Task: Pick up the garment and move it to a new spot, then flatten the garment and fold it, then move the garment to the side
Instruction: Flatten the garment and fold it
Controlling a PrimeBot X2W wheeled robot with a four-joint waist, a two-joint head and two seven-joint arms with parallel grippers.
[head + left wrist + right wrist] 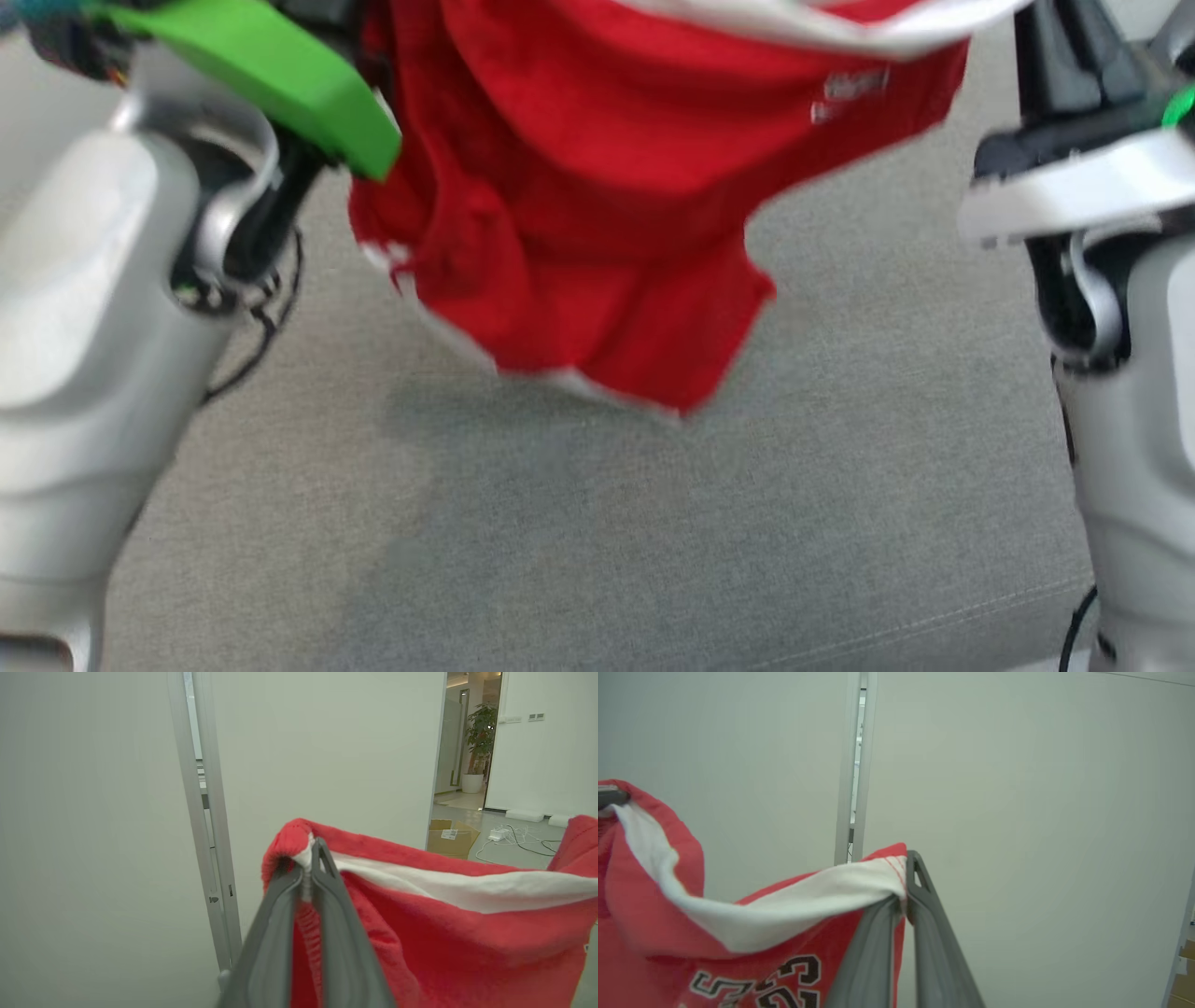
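Left hand (308, 861): clamped tight on one top corner of the shirt (597, 187).
Right hand (905, 891): clamped tight on the other corner.
Shirt: red and white, hanging between both hands, above the grey cloth (653, 541).

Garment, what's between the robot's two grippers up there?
A white band of the garment stretches from the left gripper to the right gripper, sagging in the middle. The right wrist view shows it.
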